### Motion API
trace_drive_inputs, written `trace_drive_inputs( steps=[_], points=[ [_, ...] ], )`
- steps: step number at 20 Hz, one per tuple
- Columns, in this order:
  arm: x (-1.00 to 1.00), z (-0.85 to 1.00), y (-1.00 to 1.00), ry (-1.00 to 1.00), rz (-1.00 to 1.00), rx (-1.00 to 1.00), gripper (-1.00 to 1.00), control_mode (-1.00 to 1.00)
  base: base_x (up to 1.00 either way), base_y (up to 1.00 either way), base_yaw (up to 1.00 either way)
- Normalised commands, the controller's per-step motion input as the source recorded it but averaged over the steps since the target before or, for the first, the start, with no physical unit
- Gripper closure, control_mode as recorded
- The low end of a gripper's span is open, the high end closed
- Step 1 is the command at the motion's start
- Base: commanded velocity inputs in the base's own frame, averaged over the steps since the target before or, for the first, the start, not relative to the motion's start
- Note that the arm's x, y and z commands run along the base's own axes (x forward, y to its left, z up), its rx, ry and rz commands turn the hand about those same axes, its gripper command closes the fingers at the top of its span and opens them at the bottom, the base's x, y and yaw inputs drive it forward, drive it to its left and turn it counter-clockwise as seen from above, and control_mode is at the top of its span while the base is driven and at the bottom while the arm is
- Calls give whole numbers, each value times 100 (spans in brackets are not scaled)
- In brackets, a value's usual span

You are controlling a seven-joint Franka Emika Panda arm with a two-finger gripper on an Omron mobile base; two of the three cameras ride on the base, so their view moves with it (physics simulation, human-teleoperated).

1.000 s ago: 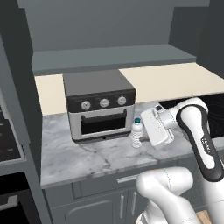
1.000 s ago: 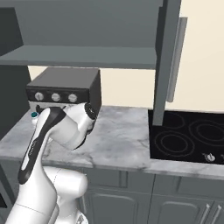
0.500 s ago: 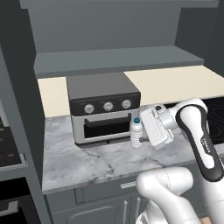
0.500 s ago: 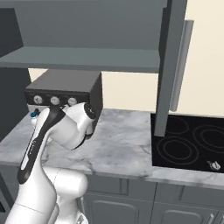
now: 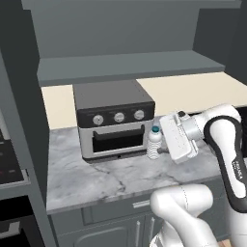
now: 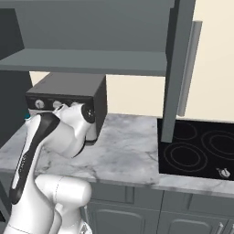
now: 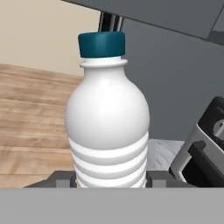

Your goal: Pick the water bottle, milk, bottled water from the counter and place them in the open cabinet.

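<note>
The bottled water (image 5: 154, 142), whitish and ribbed with a blue-green cap, stands upright in my gripper (image 5: 160, 151), which is shut on its lower body. It hangs just in front of the toaster oven, close above the marble counter (image 5: 111, 179). In the hand view the bottled water (image 7: 107, 127) fills the middle, with my gripper (image 7: 110, 179) closed around its ribbed base. The open cabinet (image 5: 130, 66) is the dark grey shelf recess above the oven, also seen in the right base view (image 6: 91, 59). The water bottle and the milk are out of view.
A grey toaster oven (image 5: 116, 120) with three knobs sits on the counter under the shelf, its side showing (image 6: 68, 95) from the right. A black cooktop (image 6: 196, 148) lies to the right. A tall cabinet door panel (image 6: 179, 68) hangs between oven and cooktop.
Both base views have shifted slightly, so the camera has moved with the base. The bottled water stays held in the shut gripper in front of the oven.
</note>
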Motion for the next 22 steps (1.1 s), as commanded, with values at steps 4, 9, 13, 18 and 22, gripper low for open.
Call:
trace_drive_inputs(
  steps=[4,9,13,18,22],
  points=[
    [-51,60,1,-6,-11,0,100,-100,0,0,0],
    [-38,72,1,0,-17,0,100,-100,0,0,0],
    [-30,78,0,0,-18,0,100,-100,0,0,0],
    [-22,72,-8,-1,-12,0,100,-100,0,0,0],
    [-4,65,-11,-1,-9,0,100,-100,0,0,0]
  ],
)
